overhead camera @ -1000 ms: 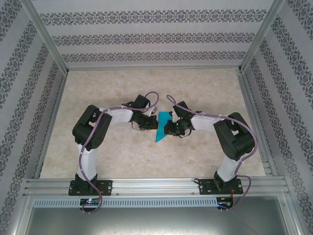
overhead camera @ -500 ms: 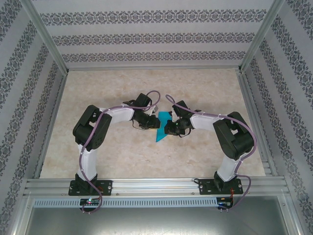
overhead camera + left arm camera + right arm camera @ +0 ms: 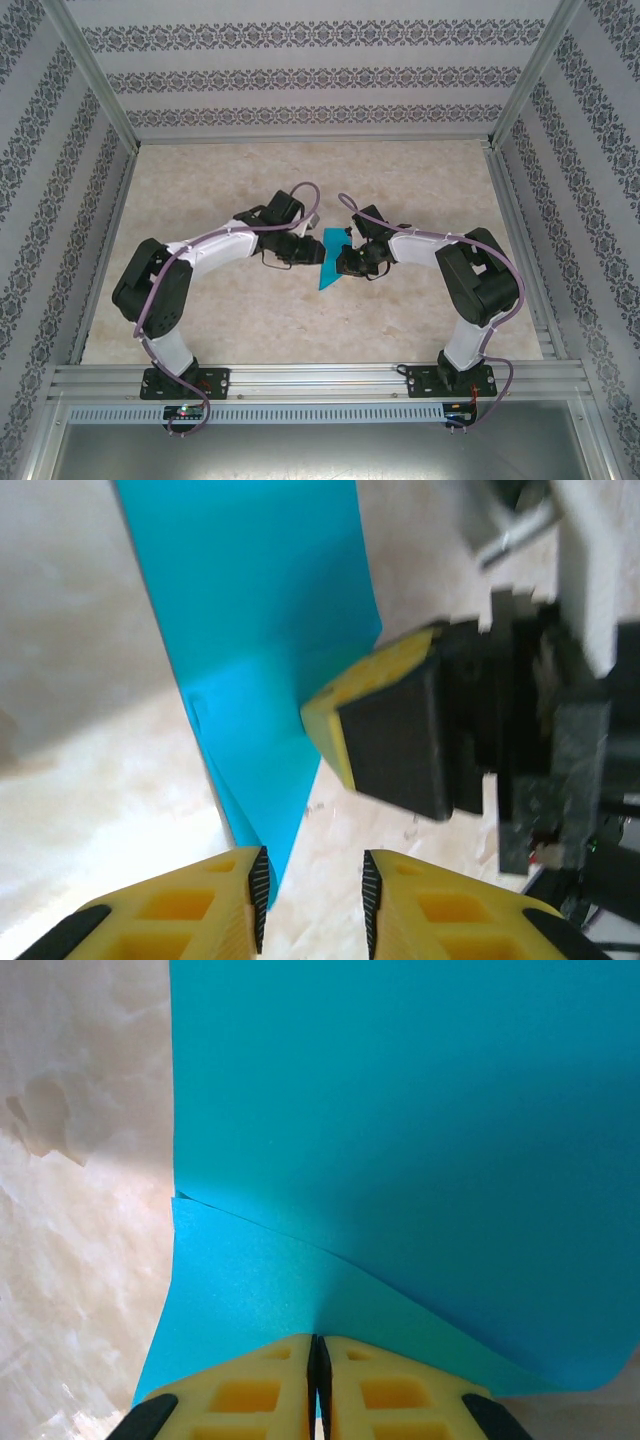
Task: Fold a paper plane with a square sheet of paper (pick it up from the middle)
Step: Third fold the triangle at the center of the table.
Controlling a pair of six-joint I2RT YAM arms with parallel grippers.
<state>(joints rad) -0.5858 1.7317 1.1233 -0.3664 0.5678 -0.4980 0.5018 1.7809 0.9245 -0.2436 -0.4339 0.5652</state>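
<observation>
A: Where's the teal paper [image 3: 329,262]?
B: Mid-table [image 3: 300,170], folded into a narrow pointed strip between the two wrists. Open marble lies far and near, out to the metal rails [image 3: 320,380].
A: And the grippers?
B: The right gripper [image 3: 317,1380] presses down the paper's right side, its fingers pressed together. The left gripper [image 3: 313,912] is slightly spread just left of the paper, gripping nothing.

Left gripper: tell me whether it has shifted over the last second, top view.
Yes. The left gripper has lifted up off the teal paper, which the right gripper presses down.
</observation>
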